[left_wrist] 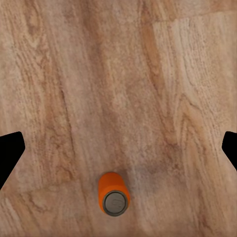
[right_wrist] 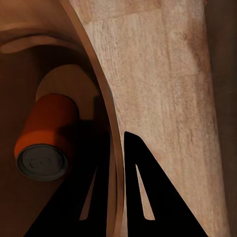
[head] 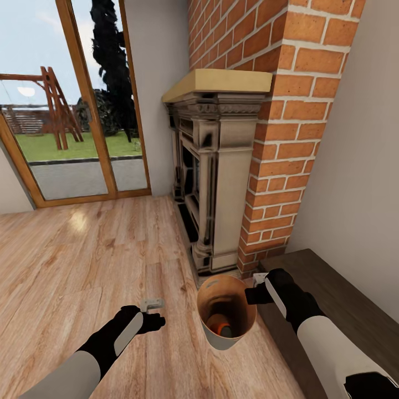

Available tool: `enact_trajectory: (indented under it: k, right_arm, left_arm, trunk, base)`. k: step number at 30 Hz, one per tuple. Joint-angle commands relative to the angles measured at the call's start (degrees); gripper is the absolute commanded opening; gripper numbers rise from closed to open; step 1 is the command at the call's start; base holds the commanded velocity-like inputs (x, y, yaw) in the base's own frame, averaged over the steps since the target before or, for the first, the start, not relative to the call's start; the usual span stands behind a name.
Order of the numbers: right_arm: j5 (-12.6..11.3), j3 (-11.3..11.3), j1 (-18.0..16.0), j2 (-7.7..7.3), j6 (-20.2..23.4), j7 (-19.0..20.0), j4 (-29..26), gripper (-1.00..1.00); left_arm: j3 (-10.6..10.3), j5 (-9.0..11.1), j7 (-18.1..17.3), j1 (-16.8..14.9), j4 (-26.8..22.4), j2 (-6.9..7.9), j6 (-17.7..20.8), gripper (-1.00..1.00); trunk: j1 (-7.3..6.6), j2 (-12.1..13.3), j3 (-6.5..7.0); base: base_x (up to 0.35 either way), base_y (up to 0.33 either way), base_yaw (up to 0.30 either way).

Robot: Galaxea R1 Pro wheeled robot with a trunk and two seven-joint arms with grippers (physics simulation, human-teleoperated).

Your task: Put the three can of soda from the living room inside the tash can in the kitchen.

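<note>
My right gripper (head: 256, 286) is shut on the rim of the tash can (head: 221, 342), which hangs tilted just above the wood floor in front of the fireplace. The right wrist view shows its fingers (right_wrist: 143, 192) on both sides of the bin wall (right_wrist: 101, 98). One orange can of soda (head: 224, 328) lies inside on the brown bottom (right_wrist: 47, 136). My left gripper (head: 157, 313) is open, low over the floor left of the bin. Under it, in the left wrist view, a second orange can of soda (left_wrist: 113, 193) stands upright on the planks, apart from the fingertips (left_wrist: 9, 153).
A cream fireplace (head: 216, 177) in a red brick chimney (head: 288, 111) stands just behind the bin. A dark low wooden unit (head: 338, 293) runs along the right wall under my right arm. Wood-framed glass doors (head: 77, 111) are at the far left, with open plank floor between.
</note>
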Motion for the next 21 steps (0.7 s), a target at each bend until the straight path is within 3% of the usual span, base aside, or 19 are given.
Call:
enact_trajectory:
  k: [1,11,13,16,21]
  right_arm:
    - [-1.31,-0.06,-0.02,0.01,0.08,0.30,-0.02,-1.00]
    - [-0.97,-0.06,-0.02,-0.07,0.19,0.23,-0.02,-1.00]
    - [-0.94,-0.11,-0.02,-0.07,0.22,0.23,-0.02,-1.00]
    - [-0.91,-0.14,-0.08,0.02,2.31,0.15,-0.02,-1.00]
    - [-0.80,-0.20,-0.18,0.80,5.13,-0.34,-0.06,-1.00]
  left_arm:
    - [0.00,-0.01,0.02,0.00,0.04,0.00,0.03,1.00]
    - [0.00,-0.21,0.41,0.00,1.98,-0.93,-0.02,1.00]
    - [-0.04,-0.25,0.46,0.00,5.01,-2.17,-0.68,1.00]
    - [-0.23,-0.37,0.38,-0.10,11.94,-4.33,-5.21,1.00]
    - [-0.21,-0.31,0.30,-0.15,16.18,-5.26,-7.97,1.00]
  trunk:
    - [0.00,0.00,0.01]
    - [0.00,0.00,0.01]
    - [0.00,0.00,0.01]
    - [0.00,0.00,0.01]
    - [0.00,0.00,0.01]
  base:
    - [0.000,0.000,0.000]
    - [0.000,0.000,0.000]
    - [0.000,0.000,0.000]
    - [0.000,0.000,0.000]
    - [0.000,0.000,0.000]
